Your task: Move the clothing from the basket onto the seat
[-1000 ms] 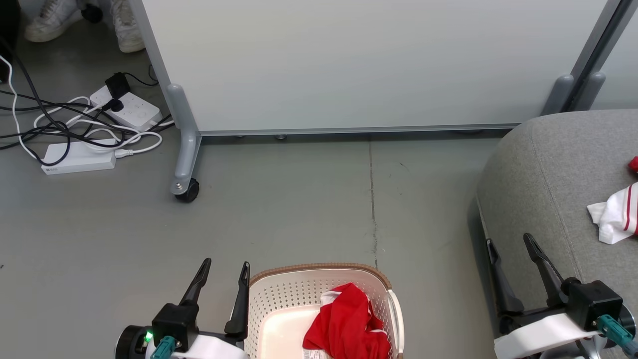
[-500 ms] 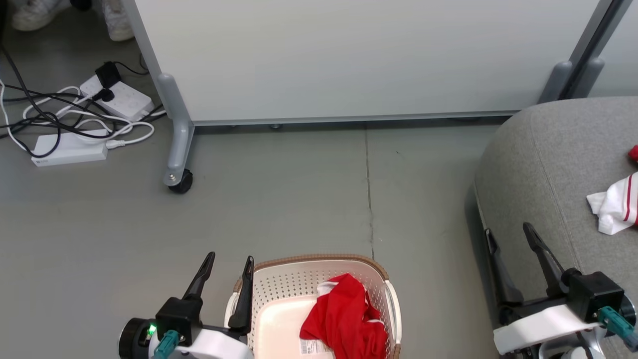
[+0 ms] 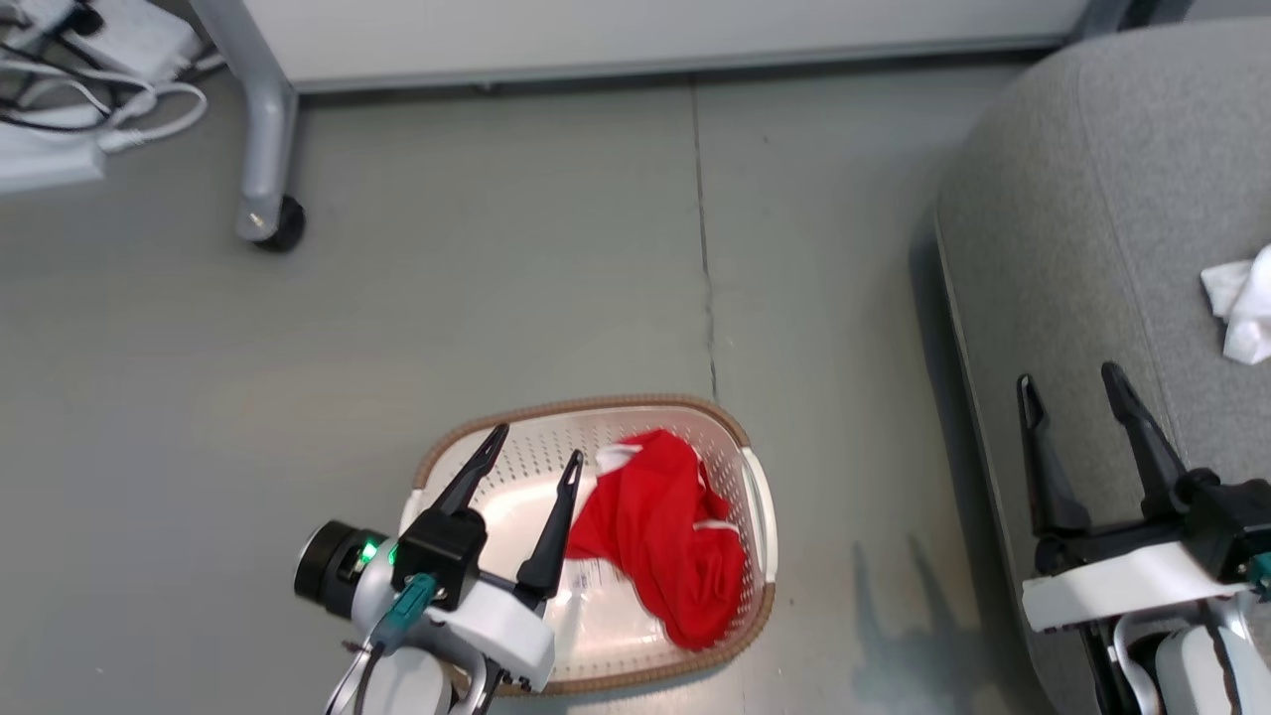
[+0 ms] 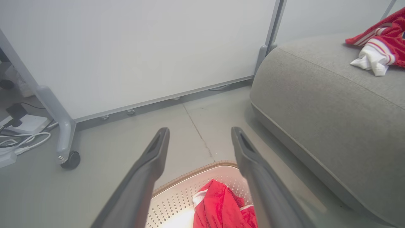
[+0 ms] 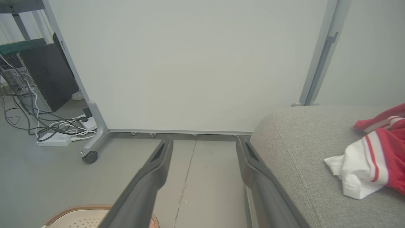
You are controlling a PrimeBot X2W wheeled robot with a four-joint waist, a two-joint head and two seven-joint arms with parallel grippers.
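Note:
A crumpled red garment [image 3: 663, 531] [image 4: 221, 207] lies in the right half of the cream perforated basket [image 3: 735, 442] [image 4: 177, 196] on the floor. My left gripper [image 3: 536, 447] [image 4: 199, 133] hovers open over the basket's left part, just left of the red cloth, holding nothing. Another red and white garment [image 3: 1241, 308] [image 4: 378, 44] [image 5: 376, 158] rests on the grey seat [image 3: 1082, 199] [image 4: 316, 104] [image 5: 303, 152] at the right. My right gripper [image 3: 1067, 382] [image 5: 204, 141] stands open and empty at the seat's near left edge.
A pale partition panel [image 3: 645, 30] [image 5: 190, 63] on a grey castor foot [image 3: 263, 189] stands across the back. Power strips and tangled cables [image 3: 70, 79] [image 5: 60, 129] lie on the floor at far left. Bare grey floor [image 3: 496, 278] separates the basket from the panel.
The head camera has tilted down, so the whole basket now shows. My left gripper has moved from beside the basket's left rim to above its inside, nearer the red garment.

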